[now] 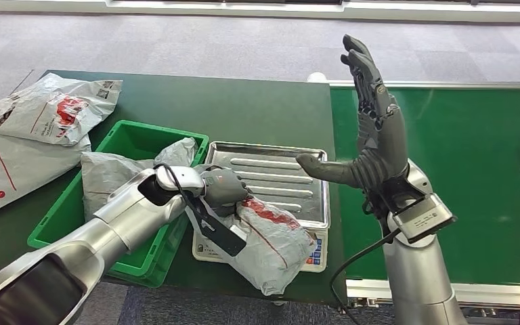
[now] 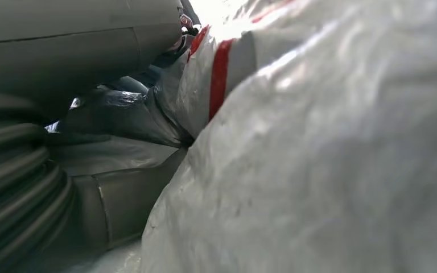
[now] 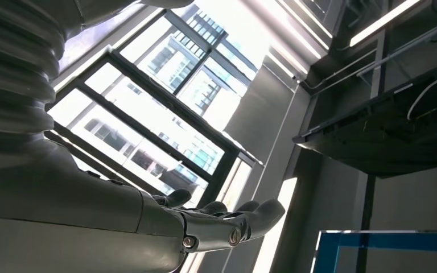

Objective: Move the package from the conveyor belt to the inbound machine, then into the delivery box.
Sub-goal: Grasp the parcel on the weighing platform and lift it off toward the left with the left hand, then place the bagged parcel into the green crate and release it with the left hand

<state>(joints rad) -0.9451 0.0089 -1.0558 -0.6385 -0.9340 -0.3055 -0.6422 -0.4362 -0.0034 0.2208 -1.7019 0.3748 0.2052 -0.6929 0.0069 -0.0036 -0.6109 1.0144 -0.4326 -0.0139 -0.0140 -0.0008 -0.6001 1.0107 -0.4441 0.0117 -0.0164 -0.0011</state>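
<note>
Package (image 1: pixel 271 247), grey-white poly mailer with red print, lying across the near left corner of the inbound machine's steel tray (image 1: pixel 277 172) and overhanging its front edge. Left hand (image 1: pixel 222 189) closed over its upper end, at 10 o'clock from the bag's middle. Green delivery box (image 1: pixel 125 139) at 9 o'clock, one grey bag already inside. Right hand (image 1: pixel 369 128) raised at 3 o'clock, fingers spread, holding nothing. Advice: keep the grip firm and lift clear of the box rim before swinging left.

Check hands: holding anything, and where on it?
Left hand grips the grey package at its upper end, over the scale tray. Right hand holds nothing.
</note>
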